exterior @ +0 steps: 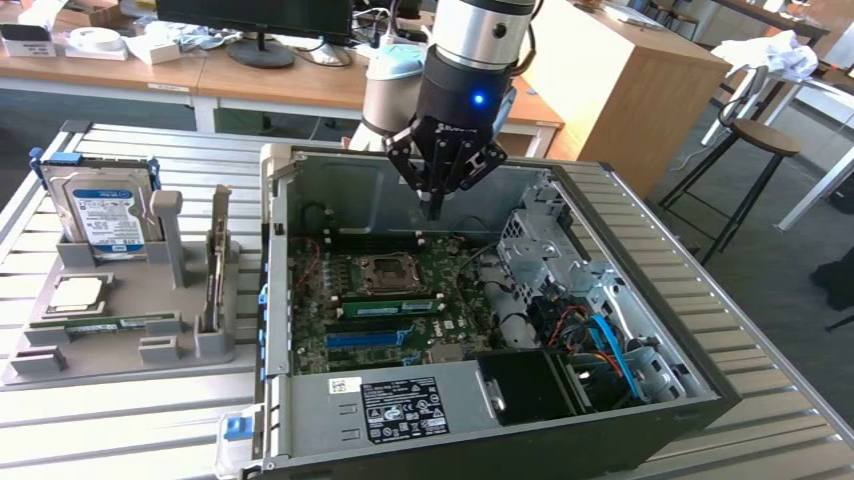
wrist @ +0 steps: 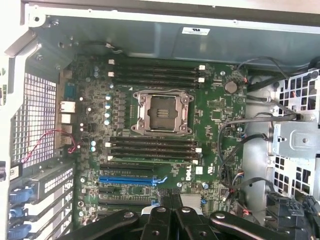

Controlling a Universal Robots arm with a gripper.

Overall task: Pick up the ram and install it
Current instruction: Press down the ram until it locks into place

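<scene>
The gripper (exterior: pixel 433 205), closed and holding nothing, is hovering inside the open computer case (exterior: pixel 641 300) above the motherboard (wrist: pixel 150 150); a ram stick (exterior: pixel 123 322) is lying in the grey holder tray (exterior: pixel 94 360).

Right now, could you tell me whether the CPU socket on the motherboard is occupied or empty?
Empty. In the wrist view the CPU socket shows bare contacts inside its metal frame, with no processor or cooler on it.

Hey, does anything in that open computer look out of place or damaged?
Nothing looks damaged or askew. The CPU socket on the motherboard sits bare, and a ram stick lies in the grey tray.
</scene>
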